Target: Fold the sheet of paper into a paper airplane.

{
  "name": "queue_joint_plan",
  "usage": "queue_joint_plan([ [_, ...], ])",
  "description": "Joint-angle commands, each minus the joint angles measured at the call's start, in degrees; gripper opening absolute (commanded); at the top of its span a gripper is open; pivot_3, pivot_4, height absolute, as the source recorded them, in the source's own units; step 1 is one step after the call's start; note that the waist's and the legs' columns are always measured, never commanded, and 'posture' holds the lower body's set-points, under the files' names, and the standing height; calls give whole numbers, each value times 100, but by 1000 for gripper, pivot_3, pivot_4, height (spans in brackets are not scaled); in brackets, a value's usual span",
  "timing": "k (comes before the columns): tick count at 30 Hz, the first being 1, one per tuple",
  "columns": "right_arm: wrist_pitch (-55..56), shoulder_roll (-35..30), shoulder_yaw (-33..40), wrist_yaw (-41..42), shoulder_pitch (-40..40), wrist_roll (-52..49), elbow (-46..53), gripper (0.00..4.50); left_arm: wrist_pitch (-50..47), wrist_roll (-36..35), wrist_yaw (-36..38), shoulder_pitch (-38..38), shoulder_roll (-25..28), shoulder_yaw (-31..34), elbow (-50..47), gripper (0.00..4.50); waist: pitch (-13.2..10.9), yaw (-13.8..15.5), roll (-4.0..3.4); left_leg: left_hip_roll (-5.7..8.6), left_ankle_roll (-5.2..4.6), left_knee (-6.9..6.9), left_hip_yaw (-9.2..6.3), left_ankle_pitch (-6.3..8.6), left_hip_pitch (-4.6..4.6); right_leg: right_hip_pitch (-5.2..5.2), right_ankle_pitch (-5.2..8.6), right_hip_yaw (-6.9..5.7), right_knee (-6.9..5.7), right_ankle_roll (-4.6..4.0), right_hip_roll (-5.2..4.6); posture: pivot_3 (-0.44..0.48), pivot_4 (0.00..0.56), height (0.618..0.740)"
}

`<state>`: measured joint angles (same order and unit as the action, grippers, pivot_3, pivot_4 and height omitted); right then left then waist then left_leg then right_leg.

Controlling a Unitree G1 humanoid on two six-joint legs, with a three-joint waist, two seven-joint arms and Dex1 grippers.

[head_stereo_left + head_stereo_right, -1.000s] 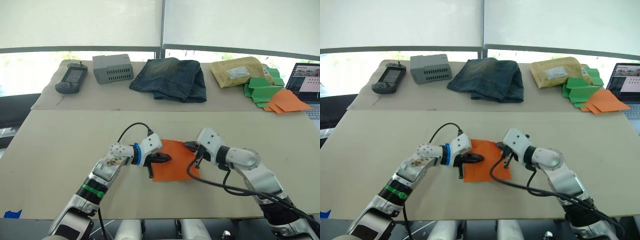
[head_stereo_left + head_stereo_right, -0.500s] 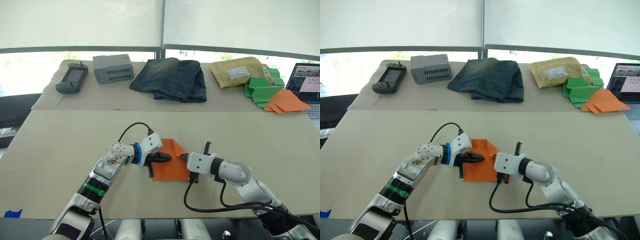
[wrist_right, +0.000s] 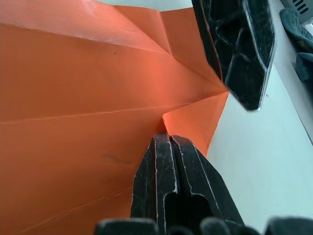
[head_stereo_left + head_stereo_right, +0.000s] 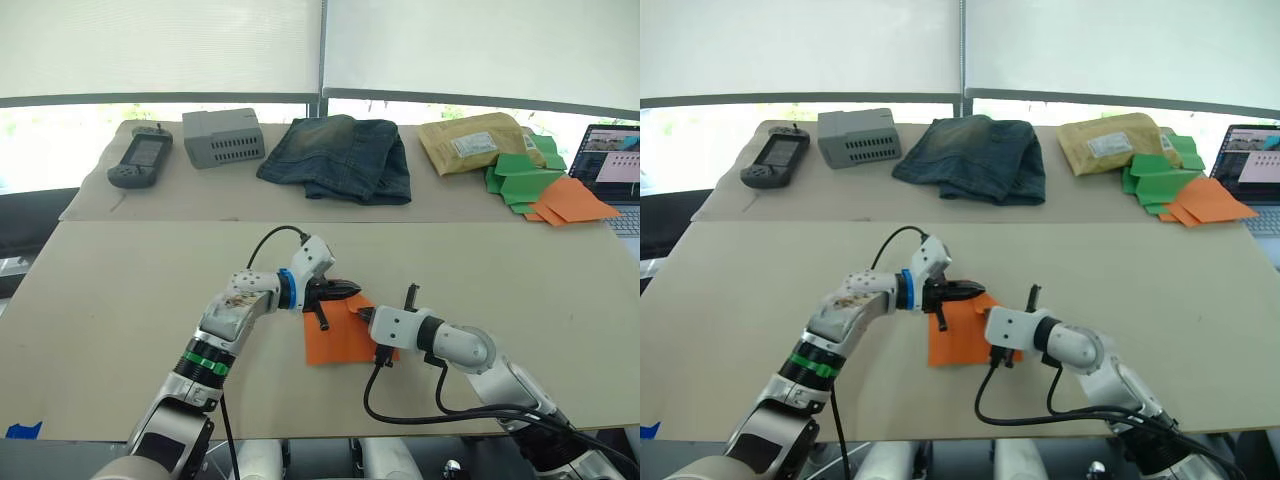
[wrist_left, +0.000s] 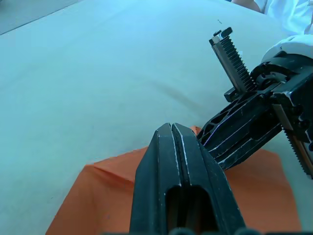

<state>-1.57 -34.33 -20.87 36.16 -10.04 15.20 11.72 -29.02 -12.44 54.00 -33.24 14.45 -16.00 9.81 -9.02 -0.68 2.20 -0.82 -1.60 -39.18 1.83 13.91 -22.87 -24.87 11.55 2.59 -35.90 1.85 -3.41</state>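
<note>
The sheet of paper lay flat on the near, light-coloured surface, about midway between its left and right edges and closer to its front edge than its back. It was bright orange and thin, with several creases across it. Its far right corner had been turned in, so that end tapered to a blunt point and left a small triangular flap, while the near end stayed square. In the head views its long axis ran roughly from the front of the surface toward the back, the tapered end pointing away toward the rear surface.

The left gripper sat at the paper's far edge, its two black fingers pressed together with no gap; the wrist view did not make clear whether any paper lay between them. The right gripper reached in from the right side of the sheet, also closed tight, its tip resting at the folded flap near the right edge. Whether it pinched the paper or merely pressed on it could not be told. The two gripper tips were near each other, just beside the turned-in corner.

On the rear surface lay folded jeans, a grey box and piled orange and green paper pieces.
</note>
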Motion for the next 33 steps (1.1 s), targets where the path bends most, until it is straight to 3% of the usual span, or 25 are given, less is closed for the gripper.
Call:
queue_joint_plan([
  [1, -34, 23, 56, 42, 61, 35, 22, 66, 339, 389, -258, -265, -113, -223, 294, 0, 0, 1, 0, 1, 0, 0, 1, 0, 2, 1, 0, 0, -1, 0, 0, 0, 150, 722],
  [5, -108, 105, 134, 42, 114, -60, 90, 66, 695, 862, -440, -386, -154, -526, 752, 0, 0, -8, 0, 1, 0, 0, 0, 0, 2, 3, 0, 0, 0, 0, 1, 0, 150, 722],
  [13, -165, 145, 343, 13, 214, -100, 226, 66, 766, 1132, -374, -408, -197, -751, 1020, 0, 0, 24, 0, 1, 0, 0, 0, 0, 5, 8, 0, 0, 1, 0, 0, 0, 150, 722],
  [20, -1043, 221, 1022, 241, 458, -951, 1333, 2229, 830, 1196, -277, -377, -163, -781, 1091, 0, 0, 41, 0, 0, 0, 0, -5, 0, 5, 11, 1, -1, 1, 0, 0, 0, 150, 722],
  [25, -1734, 515, 1456, 60, 207, -1394, 1279, 2229, 921, 1219, -273, -420, -177, -757, 1193, 0, 0, 36, 1, -2, 0, -1, -10, 0, 32, 38, 1, -4, 2, 1, 1, 0, 150, 722],
  [28, -2039, 700, 1432, -90, 56, -1402, 988, 1419, 970, 1215, -320, -429, -205, -726, 1210, 0, 0, 26, 1, -3, 0, 0, -11, 0, 47, 52, 3, -6, 3, -1, 0, 0, 150, 722],
  [32, -2251, 971, 1368, -303, 267, -1483, 641, 9, 958, 1180, -337, -418, -218, -669, 1185, 0, 0, 29, 0, -4, 0, 0, -11, 1, 46, 53, 4, -11, 3, -3, 1, 0, 150, 722],
  [33, -2247, 1014, 1359, -347, 333, -1479, 566, 9, 959, 1178, -325, -414, -210, -665, 1179, 0, 0, 32, 0, -3, 0, 1, -11, 1, 45, 52, 5, -11, 3, -4, -1, 0, 150, 722],
])
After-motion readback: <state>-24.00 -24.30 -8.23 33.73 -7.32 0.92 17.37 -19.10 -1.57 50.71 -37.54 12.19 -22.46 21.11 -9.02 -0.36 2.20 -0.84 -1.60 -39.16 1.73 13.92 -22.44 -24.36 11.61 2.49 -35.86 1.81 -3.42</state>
